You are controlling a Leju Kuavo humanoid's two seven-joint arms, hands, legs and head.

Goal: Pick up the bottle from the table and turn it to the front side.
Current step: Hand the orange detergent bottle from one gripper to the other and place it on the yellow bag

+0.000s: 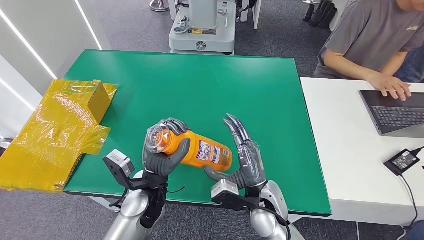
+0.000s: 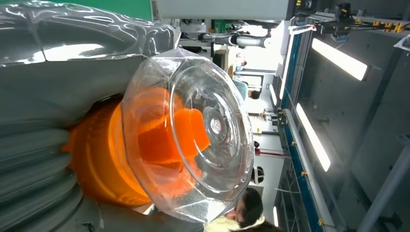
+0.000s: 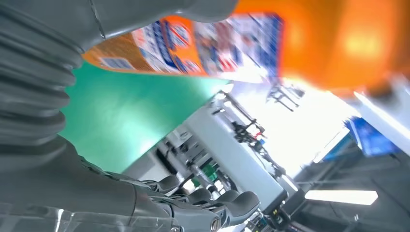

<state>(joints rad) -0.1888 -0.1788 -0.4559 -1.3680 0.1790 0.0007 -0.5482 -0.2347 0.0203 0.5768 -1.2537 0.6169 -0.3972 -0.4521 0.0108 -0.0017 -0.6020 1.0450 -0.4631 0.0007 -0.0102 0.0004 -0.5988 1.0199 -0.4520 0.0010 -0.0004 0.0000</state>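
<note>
An orange bottle (image 1: 202, 151) with a clear cap and a printed label lies tilted on its side above the near part of the green table (image 1: 200, 85). My left hand (image 1: 162, 154) grips it around the cap end. The left wrist view looks straight onto the clear cap (image 2: 193, 135), with the orange neck inside it. My right hand (image 1: 246, 157) stands beside the bottle's base, fingers stretched upward and apart, its thumb reaching under the base. In the right wrist view the labelled bottle (image 3: 309, 38) hangs close over that hand, whose fingers (image 3: 217, 208) are not wrapped around it.
A box wrapped in yellow film (image 1: 60, 130) overhangs the table's left edge. A white table (image 1: 345, 160) to the right carries a laptop (image 1: 395, 112) and a black adapter (image 1: 402, 161); a person (image 1: 370, 40) sits there typing. A grey machine base (image 1: 202, 30) stands behind.
</note>
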